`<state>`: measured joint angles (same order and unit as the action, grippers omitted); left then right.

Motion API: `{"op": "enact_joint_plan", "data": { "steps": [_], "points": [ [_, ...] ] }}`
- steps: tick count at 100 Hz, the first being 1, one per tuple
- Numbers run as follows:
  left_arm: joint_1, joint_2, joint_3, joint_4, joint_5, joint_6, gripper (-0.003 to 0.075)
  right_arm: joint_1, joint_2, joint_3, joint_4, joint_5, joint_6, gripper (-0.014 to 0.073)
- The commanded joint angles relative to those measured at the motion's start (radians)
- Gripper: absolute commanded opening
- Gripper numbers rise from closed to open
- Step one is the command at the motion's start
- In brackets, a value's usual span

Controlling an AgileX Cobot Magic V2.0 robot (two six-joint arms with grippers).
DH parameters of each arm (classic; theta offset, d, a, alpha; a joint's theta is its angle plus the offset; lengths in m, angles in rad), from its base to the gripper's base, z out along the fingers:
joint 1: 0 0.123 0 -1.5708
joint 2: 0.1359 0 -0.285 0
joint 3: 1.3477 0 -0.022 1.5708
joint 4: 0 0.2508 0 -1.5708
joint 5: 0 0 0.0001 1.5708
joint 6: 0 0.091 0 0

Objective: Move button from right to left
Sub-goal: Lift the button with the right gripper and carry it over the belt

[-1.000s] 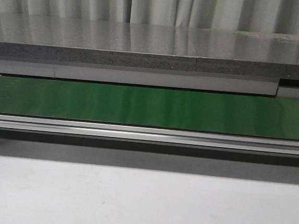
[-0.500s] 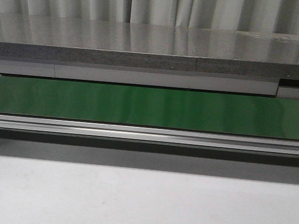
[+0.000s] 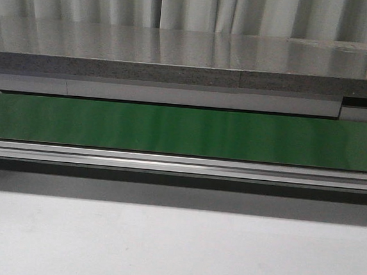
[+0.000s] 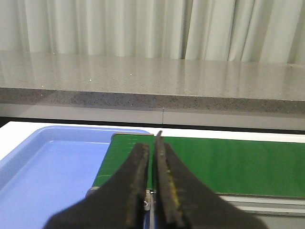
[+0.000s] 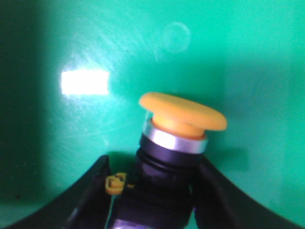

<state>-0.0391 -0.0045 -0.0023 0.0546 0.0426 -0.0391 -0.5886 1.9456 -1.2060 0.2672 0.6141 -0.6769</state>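
Note:
The button shows only in the right wrist view: a round yellow-orange cap, a silver ring and a black body with a small yellow clip on one side. My right gripper has its black fingers on both sides of the black body and is shut on it, over a shiny green surface. My left gripper is shut and empty, its fingers held together above the end of the green conveyor belt. Neither arm nor the button appears in the front view.
A blue tray lies at the end of the belt, beside my left gripper. In the front view the green belt runs across with an aluminium rail in front, a grey stone counter behind, and a white table nearest.

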Motion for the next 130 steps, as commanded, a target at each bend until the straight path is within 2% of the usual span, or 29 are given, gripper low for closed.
{"op": "enact_joint_plan", "data": {
  "steps": [1,30,58,80,98,130],
  "points": [
    [0.003,-0.037,0.041,-0.004,-0.08,-0.008,0.0005,-0.008,-0.044,-0.039,0.003,-0.004,-0.013,0.0246],
    [0.003,-0.037,0.041,-0.004,-0.08,-0.008,0.0005,-0.004,-0.132,-0.131,0.075,0.111,-0.013,0.0247],
    [0.003,-0.037,0.041,-0.004,-0.08,-0.008,0.0005,0.015,-0.26,-0.135,0.148,0.196,0.015,0.0247],
    [0.003,-0.037,0.041,-0.004,-0.08,-0.008,0.0005,0.122,-0.273,-0.13,0.144,0.26,0.041,0.0247],
    [0.003,-0.037,0.041,-0.004,-0.08,-0.008,0.0005,0.205,-0.273,-0.13,0.118,0.253,0.067,0.0247],
    [0.003,-0.037,0.041,-0.004,-0.08,-0.008,0.0005,0.23,-0.271,-0.13,0.016,0.282,0.131,0.0247]
  ]
}}
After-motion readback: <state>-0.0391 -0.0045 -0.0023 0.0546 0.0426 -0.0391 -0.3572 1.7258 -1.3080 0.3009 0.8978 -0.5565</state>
